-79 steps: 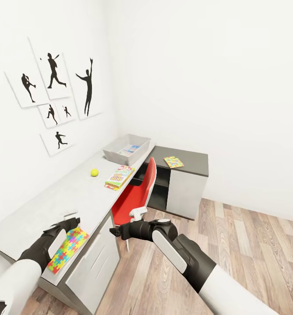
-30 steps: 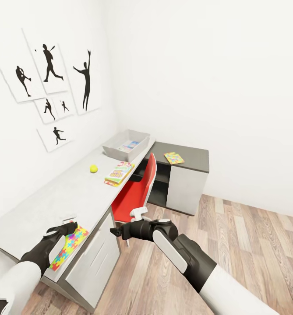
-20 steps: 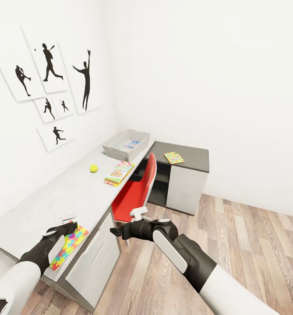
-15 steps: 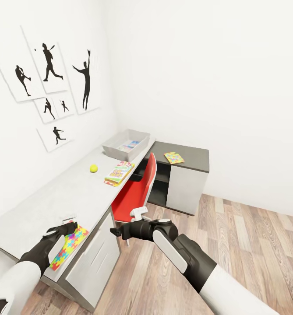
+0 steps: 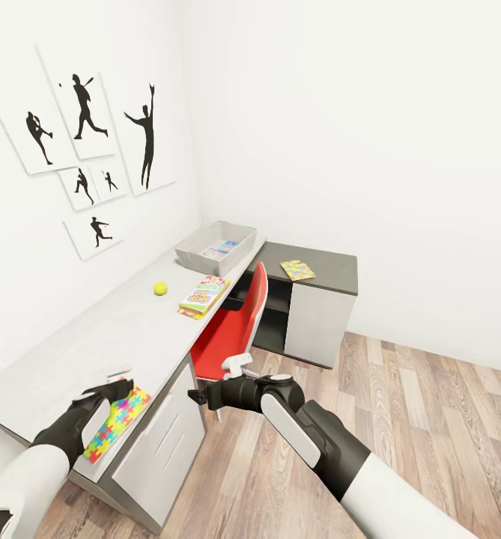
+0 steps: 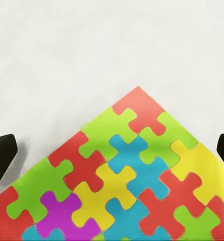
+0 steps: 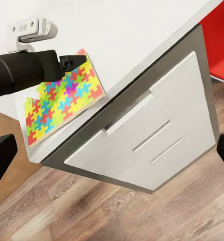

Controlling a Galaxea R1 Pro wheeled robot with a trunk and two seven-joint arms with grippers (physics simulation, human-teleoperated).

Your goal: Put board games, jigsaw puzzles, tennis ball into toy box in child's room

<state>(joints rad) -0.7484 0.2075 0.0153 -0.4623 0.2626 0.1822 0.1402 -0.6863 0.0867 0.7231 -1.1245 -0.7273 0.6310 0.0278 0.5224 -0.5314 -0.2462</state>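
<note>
L gripper (image 5: 115, 391) over jigsaw puzzle (image 6: 127, 175) at table (image 5: 123, 329) edge, fingers spread wide, holding nothing. R gripper (image 5: 198, 395) beside desk: wide open, empty.

Two white upper arms, black forearms (right one bearing a white panel), black end effector fingers (image 6: 1, 158).

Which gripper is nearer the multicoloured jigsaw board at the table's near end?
Left. The left gripper hovers open right above the jigsaw board; the right gripper hangs off the table's front edge, beside the drawers.
</note>
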